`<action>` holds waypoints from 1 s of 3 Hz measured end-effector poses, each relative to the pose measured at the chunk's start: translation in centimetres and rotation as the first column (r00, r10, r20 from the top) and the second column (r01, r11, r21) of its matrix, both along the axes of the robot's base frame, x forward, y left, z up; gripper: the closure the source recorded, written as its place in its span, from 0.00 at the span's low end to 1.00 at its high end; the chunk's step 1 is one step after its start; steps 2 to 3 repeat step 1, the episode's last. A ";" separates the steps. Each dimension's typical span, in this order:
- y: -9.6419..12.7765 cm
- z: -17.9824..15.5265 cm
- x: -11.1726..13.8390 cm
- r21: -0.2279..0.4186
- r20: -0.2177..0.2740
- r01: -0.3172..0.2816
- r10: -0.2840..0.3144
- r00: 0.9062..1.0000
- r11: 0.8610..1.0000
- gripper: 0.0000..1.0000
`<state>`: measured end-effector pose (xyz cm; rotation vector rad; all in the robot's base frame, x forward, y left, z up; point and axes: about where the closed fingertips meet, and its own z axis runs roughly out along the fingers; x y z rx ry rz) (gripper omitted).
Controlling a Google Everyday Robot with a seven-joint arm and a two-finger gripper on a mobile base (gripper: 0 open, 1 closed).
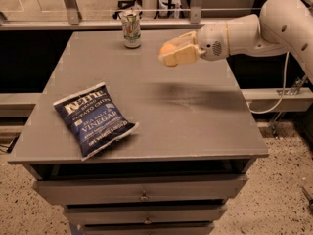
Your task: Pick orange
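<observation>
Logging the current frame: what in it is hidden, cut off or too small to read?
Camera view:
orange: mostly covered by the end effector holding it above the table's far half; only a sliver shows.
can: label too small to read.
arm: cut off by the right edge; base unseen.
drawers: lowest cut off by the bottom edge.

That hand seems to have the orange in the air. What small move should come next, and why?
Probably just hold the grip and raise it slightly higher. The hand is closed around the orange, hanging above the table with its shadow below, well apart from the can and chip bag, so the pick looks nearly finished.
</observation>
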<state>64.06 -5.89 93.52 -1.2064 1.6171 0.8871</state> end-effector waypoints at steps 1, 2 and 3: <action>0.1 0.0 0.0 0.001 -0.001 0.000 0.000 1.000 1.000 1.00; 0.1 0.0 0.0 0.001 -0.001 0.000 0.000 1.000 1.000 1.00; 0.1 0.0 0.0 0.001 -0.001 0.000 0.000 1.000 1.000 1.00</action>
